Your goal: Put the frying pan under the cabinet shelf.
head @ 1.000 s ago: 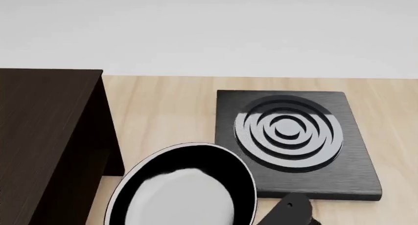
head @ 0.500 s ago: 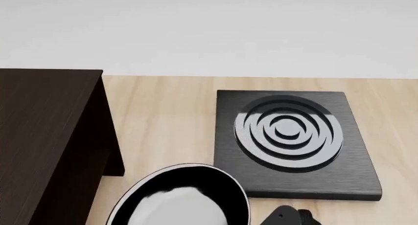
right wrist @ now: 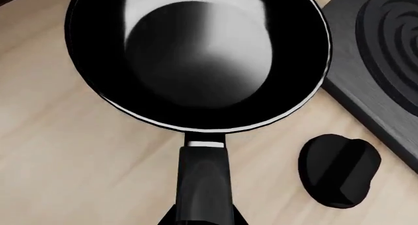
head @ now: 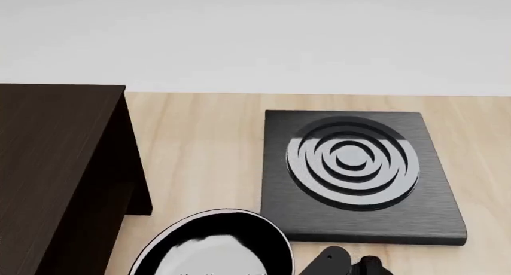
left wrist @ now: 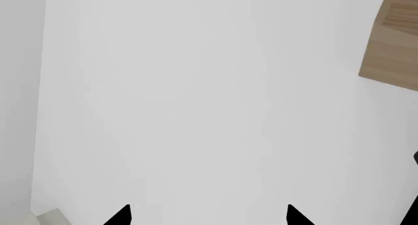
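One frying pan [head: 214,245], one dark wooden cabinet shelf [head: 56,167], one square burner plate [head: 355,170] and one black knob [right wrist: 339,168] sit on one wooden surface [head: 200,149].

Black pointed left gripper [left wrist: 207,216] fingertips [left wrist: 121,216]

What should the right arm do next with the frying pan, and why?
Probably carry the frying pan left toward the cabinet shelf. In the head view the pan sits beside the burner plate, right of the cabinet, not under it. The right wrist view looks straight down its handle, suggesting a grip.
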Controlling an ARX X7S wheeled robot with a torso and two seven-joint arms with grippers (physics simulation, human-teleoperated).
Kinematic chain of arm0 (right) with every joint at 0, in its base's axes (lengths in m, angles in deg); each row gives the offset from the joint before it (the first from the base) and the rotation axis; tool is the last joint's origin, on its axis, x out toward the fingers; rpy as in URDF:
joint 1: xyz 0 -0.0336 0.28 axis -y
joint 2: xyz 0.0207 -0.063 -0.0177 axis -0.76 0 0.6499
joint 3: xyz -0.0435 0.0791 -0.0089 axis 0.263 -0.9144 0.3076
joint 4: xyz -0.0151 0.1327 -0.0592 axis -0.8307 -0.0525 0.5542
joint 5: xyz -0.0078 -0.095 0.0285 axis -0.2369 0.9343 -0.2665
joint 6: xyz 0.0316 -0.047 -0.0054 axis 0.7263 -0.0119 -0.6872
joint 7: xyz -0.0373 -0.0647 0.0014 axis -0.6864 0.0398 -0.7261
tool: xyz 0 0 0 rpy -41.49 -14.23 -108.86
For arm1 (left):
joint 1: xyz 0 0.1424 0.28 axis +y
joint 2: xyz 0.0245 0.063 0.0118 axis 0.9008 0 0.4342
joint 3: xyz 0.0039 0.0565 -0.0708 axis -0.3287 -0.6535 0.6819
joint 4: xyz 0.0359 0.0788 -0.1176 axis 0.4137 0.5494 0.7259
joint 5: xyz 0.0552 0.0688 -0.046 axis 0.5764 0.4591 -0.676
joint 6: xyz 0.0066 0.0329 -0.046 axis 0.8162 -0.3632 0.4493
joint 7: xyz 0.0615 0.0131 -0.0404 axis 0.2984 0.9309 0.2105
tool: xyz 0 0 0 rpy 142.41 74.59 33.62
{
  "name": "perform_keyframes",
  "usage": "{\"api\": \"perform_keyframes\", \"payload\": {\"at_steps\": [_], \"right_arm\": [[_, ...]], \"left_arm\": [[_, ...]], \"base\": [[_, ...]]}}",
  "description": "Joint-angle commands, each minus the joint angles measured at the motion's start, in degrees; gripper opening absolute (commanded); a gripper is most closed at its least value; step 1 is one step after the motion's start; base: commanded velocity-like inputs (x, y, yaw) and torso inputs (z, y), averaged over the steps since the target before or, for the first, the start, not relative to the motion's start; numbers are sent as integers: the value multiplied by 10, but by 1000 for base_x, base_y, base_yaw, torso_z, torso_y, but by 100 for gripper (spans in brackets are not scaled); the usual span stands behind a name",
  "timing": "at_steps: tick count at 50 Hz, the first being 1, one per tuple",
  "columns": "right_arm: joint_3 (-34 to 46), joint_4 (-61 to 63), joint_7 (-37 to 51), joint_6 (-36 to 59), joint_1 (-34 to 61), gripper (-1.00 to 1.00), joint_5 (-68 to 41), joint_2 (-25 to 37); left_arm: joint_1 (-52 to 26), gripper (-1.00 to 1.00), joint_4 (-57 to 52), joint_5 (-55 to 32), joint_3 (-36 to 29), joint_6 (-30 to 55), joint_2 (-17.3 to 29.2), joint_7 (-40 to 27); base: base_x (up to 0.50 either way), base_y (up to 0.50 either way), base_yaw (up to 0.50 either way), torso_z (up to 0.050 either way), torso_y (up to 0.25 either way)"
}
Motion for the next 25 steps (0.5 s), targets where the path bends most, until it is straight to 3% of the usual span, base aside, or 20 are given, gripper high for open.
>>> {"api": "perform_keyframes", "payload": {"at_steps": [1, 25], "right_arm": [[-31, -30, -102, 13, -15, -100, 125, -25], [7, -86, -269, -28, -44, -100, 301, -45]], "left_arm": [[0, 100, 0, 0, 0, 0, 0, 0], [0, 100, 0, 0, 0, 0, 0, 0]], "base": [[0, 0, 0, 0, 0], [0, 0, 0, 0, 1]]}}
